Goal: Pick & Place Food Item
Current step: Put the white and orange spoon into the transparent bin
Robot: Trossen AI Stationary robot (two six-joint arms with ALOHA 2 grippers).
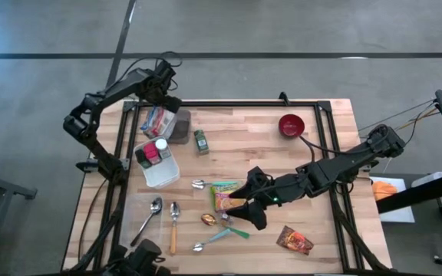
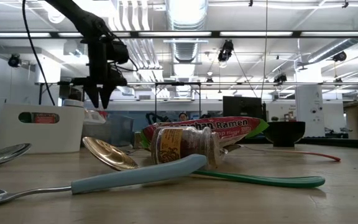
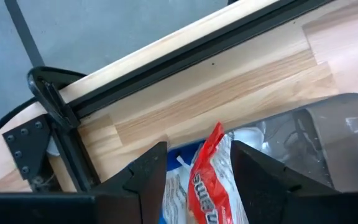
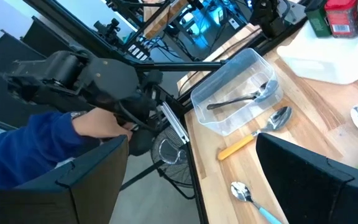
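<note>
The left gripper (image 1: 162,107) hangs over the far-left corner of the table (image 1: 244,134), just above the snack packet (image 1: 156,119) that lies in the clear bin (image 1: 176,126) there. In the left wrist view its fingers (image 3: 148,177) stand part-way open on either side of the packet's red crimped end (image 3: 213,140) — I cannot tell whether they touch it, so I would not call it held. By my reading the packet sits at its drop place and the left arm is either just letting go or about to pinch; the pictures do not settle which. The packet's long axis runs from the far table edge toward the near side, crimped end pointing at the far rail. The right gripper (image 1: 250,207) hangs well above the ramen pack (image 1: 225,195) at mid-table, jaws wide and empty — more food is left to move.
</note>
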